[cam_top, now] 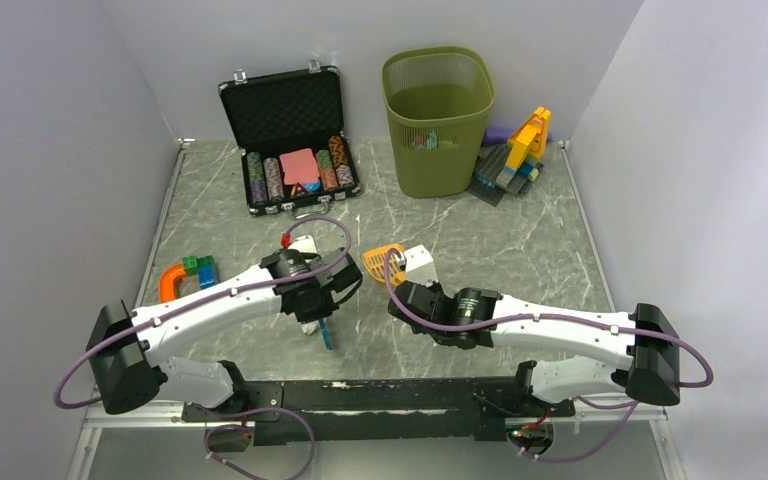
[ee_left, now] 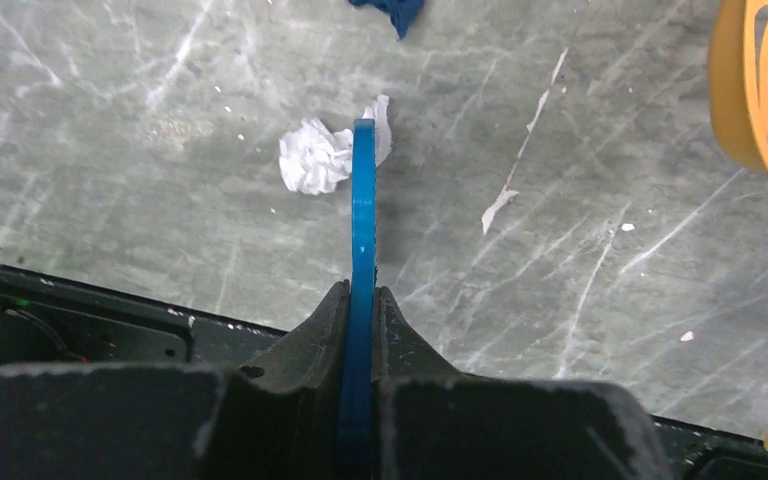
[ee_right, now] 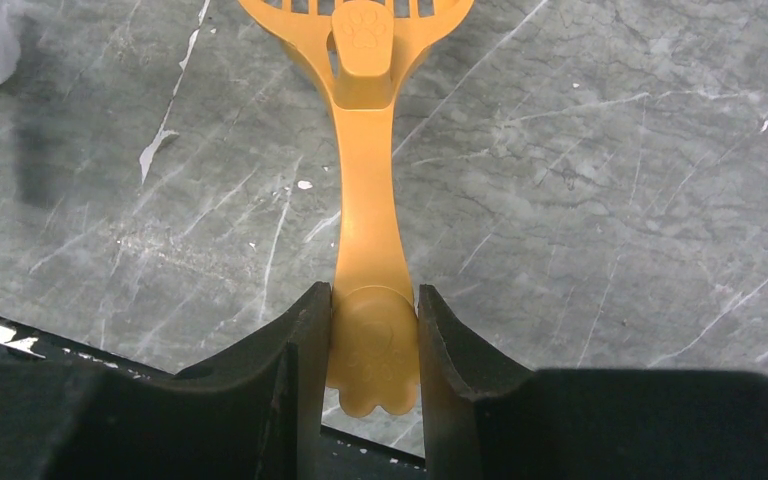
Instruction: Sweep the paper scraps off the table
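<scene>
Fingers of the left gripper are pinching a flat blue tool, seen edge-on and pointing away over the table. White scrap is lying at the tool's tip, showing on both sides of the blade; whether they are touching, cannot tell. Navy scrap is sitting further out, apart from the white one, cut off by the top edge of the view. Right gripper is clamping the rounded handle end of an orange scoop, fingers pressing on both sides, slotted head pointing away. From the top view both grippers are hanging low near mid-table, facing each other, scoop head between them. Green bin, chip case and bricks are standing well apart from the grippers.
</scene>
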`<act>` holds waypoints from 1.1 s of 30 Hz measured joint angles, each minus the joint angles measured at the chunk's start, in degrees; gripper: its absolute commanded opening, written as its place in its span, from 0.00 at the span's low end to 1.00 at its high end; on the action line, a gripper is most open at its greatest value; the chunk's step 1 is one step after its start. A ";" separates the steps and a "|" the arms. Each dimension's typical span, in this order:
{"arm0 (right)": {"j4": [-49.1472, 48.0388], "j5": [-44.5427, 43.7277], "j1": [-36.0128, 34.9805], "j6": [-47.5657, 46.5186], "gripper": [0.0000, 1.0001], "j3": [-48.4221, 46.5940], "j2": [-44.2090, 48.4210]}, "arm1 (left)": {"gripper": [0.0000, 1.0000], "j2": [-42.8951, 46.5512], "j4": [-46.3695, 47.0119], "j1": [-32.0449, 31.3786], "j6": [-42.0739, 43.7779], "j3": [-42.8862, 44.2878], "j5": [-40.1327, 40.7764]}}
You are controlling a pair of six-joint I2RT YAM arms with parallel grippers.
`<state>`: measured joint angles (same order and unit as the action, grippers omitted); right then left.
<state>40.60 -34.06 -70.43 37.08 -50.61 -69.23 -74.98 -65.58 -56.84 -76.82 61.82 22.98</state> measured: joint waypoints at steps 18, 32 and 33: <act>0.13 -0.17 0.00 -0.04 0.00 -0.02 0.00 | 0.00 6.14 14.97 2.14 22.29 -8.90 19.26; 5.64 8.15 0.00 -6.21 0.00 -6.82 -4.46 | 0.00 7.74 19.74 15.78 41.83 1.42 9.38; 6.23 9.49 0.00 -7.13 0.00 -7.78 -5.29 | 0.00 7.50 19.41 17.07 42.91 2.40 8.24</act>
<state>46.83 -24.58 -70.43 29.95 -58.39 -74.52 -67.48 -46.17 -39.77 -33.91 64.23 31.22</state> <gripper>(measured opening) 0.366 0.126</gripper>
